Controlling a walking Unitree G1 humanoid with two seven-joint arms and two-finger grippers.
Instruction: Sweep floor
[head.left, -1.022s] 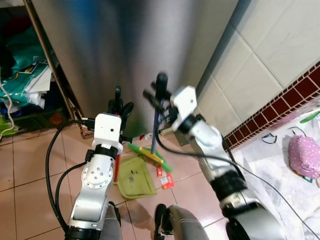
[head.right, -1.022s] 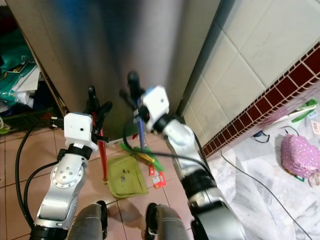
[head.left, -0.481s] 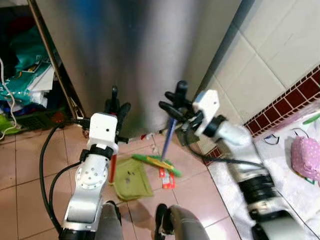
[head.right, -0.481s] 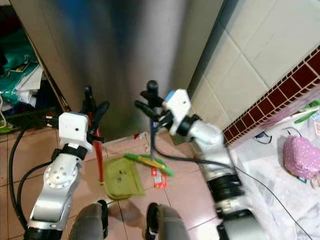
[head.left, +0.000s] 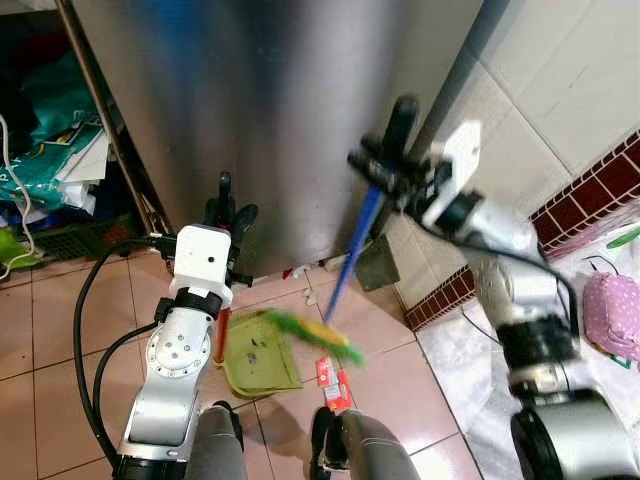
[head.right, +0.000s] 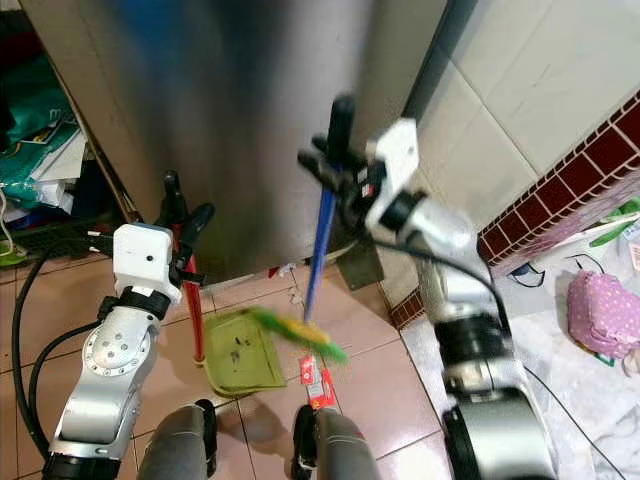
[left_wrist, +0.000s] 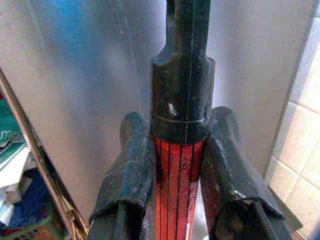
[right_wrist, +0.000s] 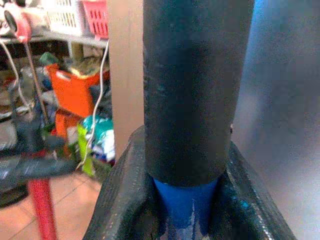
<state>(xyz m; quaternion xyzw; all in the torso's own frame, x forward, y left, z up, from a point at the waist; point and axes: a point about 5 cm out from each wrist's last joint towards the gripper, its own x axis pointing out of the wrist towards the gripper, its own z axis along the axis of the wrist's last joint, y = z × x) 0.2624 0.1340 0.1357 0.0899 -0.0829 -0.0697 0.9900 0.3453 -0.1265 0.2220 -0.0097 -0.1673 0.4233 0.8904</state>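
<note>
Broom (head.left: 352, 252): blue shaft with black grip, held in my right pincer (head.left: 385, 175), fingers clamped on the blue section just below the grip, as the right wrist view confirmed (right_wrist: 186, 200); shaft slanted from the pincer at about 1 o'clock of the scene down toward the centre; green and yellow bristle head (head.left: 320, 332) blurred, at the right edge of the dustpan, above the floor tiles.

Dustpan (head.left: 258, 355): olive-green tray lying on the pink tiled floor (head.left: 60, 340) at roughly 6 o'clock, a few dark specks inside it; its red handle (head.left: 227, 335) stood upright from the tray's left side; my left pincer (head.left: 226, 205) gripped that handle near the top, fingers (left_wrist: 131, 170) pressed on either side of the red ribbed shaft just under its black cap (left_wrist: 182, 95).

Red-and-white wrapper (head.left: 333, 378): on the floor at 6 o'clock, just right of the dustpan and below the broom head.

Steel cabinet front (head.left: 270, 100): filled 12 o'clock, directly ahead of both pincers; white tiled wall (head.left: 540, 90) with a dark red tile band (head.left: 590, 190) at 2 to 3 o'clock.

Clutter of bags and cloth (head.left: 50, 150) at 9 to 10 o'clock, beside the cabinet; pink dotted cloth item (head.left: 610, 315) at 3 o'clock on a pale marble surface (head.left: 470, 400); my own legs (head.left: 290, 455) at 6 o'clock.
</note>
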